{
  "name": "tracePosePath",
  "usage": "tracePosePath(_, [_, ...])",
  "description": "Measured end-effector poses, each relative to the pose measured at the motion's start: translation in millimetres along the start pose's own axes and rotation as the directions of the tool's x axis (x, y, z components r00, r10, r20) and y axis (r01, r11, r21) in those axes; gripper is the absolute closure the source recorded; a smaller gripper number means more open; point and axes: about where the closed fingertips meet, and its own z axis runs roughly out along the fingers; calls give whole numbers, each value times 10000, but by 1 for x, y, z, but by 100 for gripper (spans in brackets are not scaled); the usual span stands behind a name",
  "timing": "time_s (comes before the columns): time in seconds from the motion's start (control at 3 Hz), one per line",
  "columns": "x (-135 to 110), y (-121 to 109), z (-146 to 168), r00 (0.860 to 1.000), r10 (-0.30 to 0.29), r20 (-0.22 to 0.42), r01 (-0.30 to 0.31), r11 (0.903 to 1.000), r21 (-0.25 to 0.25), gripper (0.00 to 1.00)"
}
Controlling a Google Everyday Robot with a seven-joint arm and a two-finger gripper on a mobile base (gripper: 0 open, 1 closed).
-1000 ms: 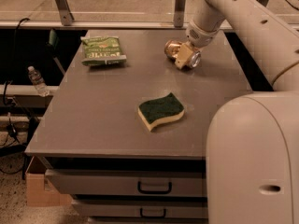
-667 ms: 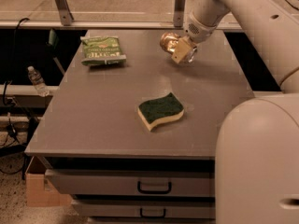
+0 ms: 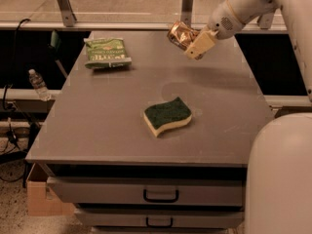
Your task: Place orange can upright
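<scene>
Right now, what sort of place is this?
Probably a lab or workshop: drawers, floor cables, cardboard box. The gripper holds the orange can above the far end of the table.

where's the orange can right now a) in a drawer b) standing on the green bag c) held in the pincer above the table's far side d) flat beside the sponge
c: the pincer is shut on the orange can, holding it tilted in the air over the far part of the table.

Lab-type test area: grey metal table (image 3: pixel 107 116) with drawers (image 3: pixel 146 191), loose cables (image 3: pixel 9 130) left of it. Pincer (image 3: pixel 191 45) clamps orange can (image 3: pixel 179 34) above the table's far edge.
</scene>
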Motion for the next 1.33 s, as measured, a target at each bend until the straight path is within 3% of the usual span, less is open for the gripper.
tracePosePath(0.33, [26,-1,-13,9827,-351,1821,583,9906,-1237,100])
tracePosePath(0.67, [42,-3,-40,9347,-223,3546,857,9827,-1641,100])
tracePosePath(1.0, [64,-10,-79,9059,-68,4235,625,9911,-1177,100])
tracePosePath(1.33, [86,-7,-102,8887,197,4581,353,9932,-1113,100])
